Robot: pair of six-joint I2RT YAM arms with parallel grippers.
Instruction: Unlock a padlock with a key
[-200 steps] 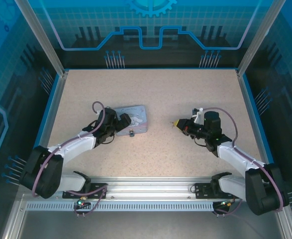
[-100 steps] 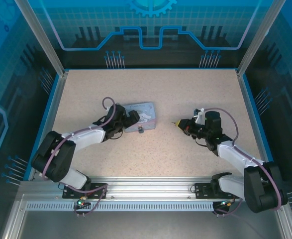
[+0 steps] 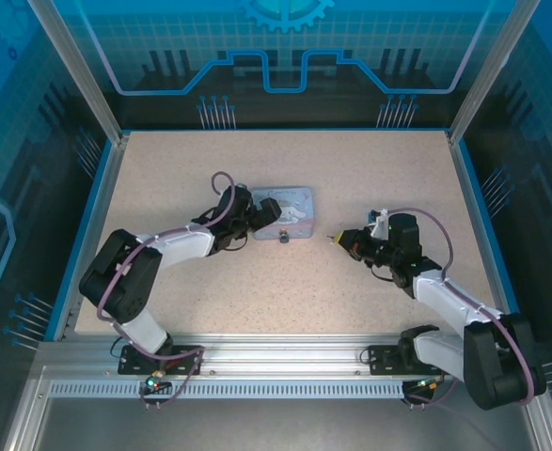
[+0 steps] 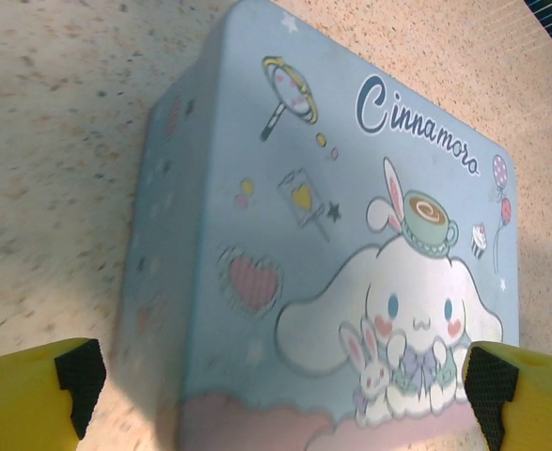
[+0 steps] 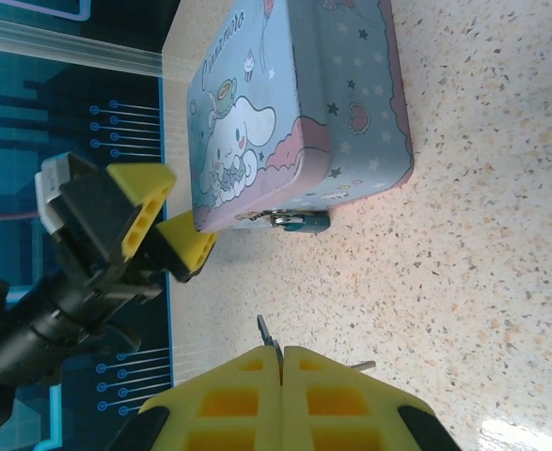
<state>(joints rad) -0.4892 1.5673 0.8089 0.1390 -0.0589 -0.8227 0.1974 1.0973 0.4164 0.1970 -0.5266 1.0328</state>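
The speckled table (image 3: 351,178) is bounded by blue rails, and both arms are stretched in over it from the near edge. The left arm (image 3: 177,246) is angled toward the table's middle; the right arm (image 3: 440,291) is angled in from the near right corner.

A pale-blue cartoon-print tin (image 3: 288,209) is laid flat close to the table's centre, slightly toward the left edge. Its lid (image 4: 332,244) is seen from the left wrist, and its lid and right end from the right wrist.

The left gripper (image 3: 260,214) is placed at the tin's left end with its fingers spread wide (image 4: 285,381), one yellow finger (image 4: 45,390) to each side of the end; whether the tin is touched cannot be told.

The right gripper (image 3: 337,239) is held to the right of the tin, apart from it, its fingers pressed together (image 5: 281,366) on the key (image 5: 264,331), of which a thin metal tip is shown.

The padlock (image 3: 285,235) hangs from the clasp on the tin's near side wall, just beside the left gripper.
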